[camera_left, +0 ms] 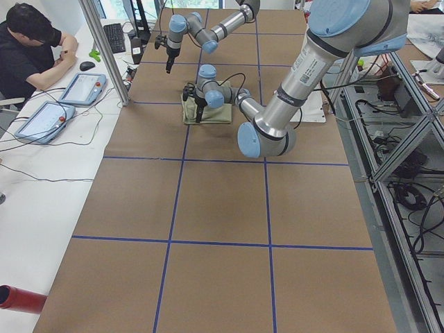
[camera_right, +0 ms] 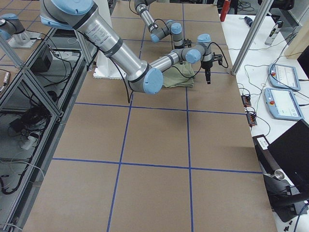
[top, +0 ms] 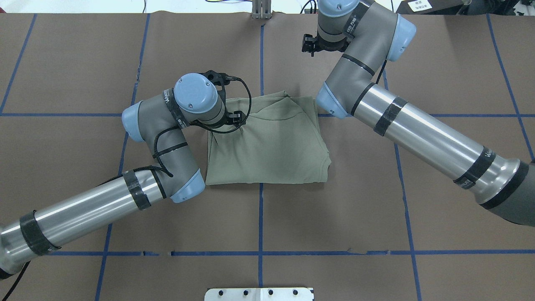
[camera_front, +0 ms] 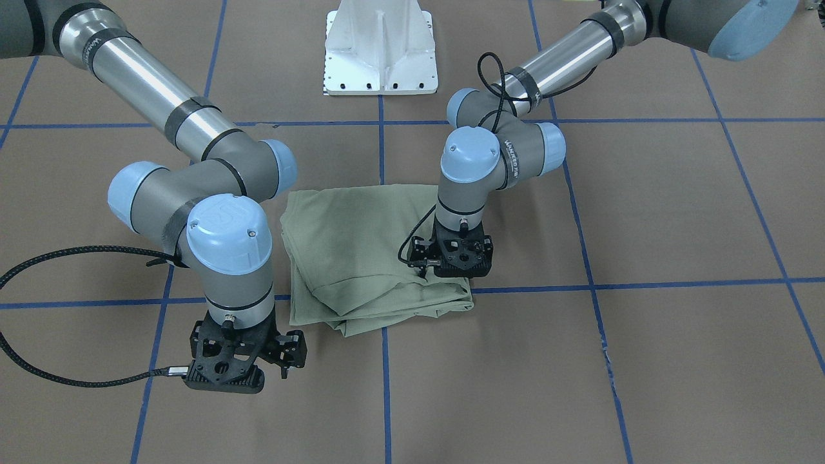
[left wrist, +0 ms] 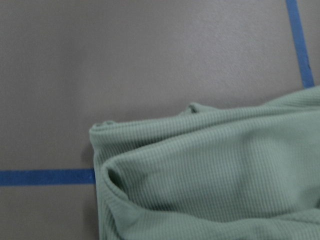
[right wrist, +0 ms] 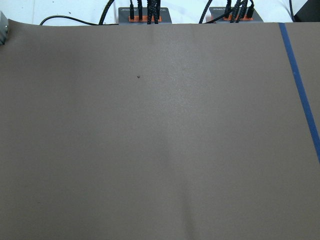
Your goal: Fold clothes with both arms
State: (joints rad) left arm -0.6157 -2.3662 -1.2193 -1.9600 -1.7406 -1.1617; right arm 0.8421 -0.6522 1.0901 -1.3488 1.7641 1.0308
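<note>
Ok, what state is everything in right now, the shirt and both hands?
shirt: folded into a rough rectangle, lying on the table, layers showing at one edge.
left hand: pointing down over a shirt corner; open.
right hand: pointing down over bare table, clear of the shirt; open.

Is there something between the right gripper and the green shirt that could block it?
Nothing visible does. The right gripper hangs over the bare brown table, apart from the shirt. Only the table surface and a blue tape line lie between them.
</note>
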